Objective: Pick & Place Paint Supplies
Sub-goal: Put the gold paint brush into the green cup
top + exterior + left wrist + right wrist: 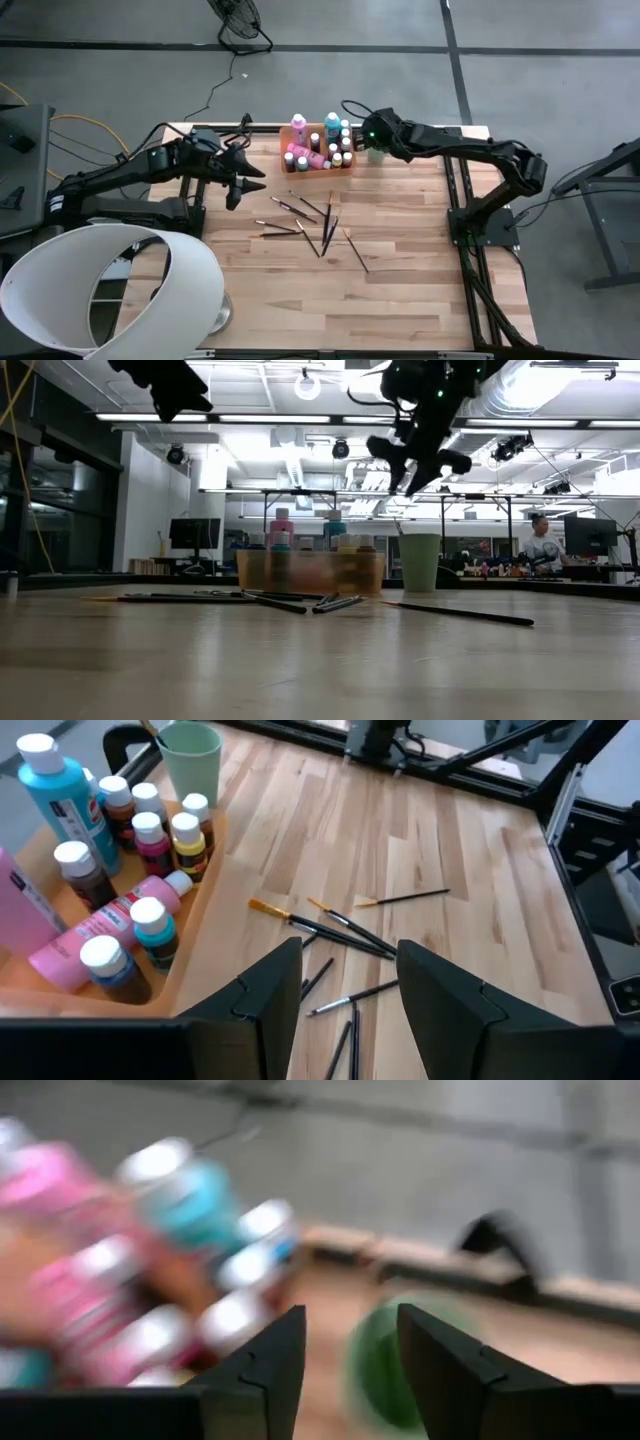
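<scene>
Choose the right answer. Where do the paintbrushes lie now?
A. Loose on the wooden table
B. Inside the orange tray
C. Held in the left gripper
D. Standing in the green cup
A: the paintbrushes lie scattered on the bare wooden table, in front of the orange tray that holds the bottles.

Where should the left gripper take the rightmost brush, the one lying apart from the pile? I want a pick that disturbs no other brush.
Grip that paintbrush mid-handle, coming straight down with the fingers across its length. It lies flat on the table, thin and apart from the others, so only a top pinch fits. The left gripper is open, to the left of the pile.
</scene>
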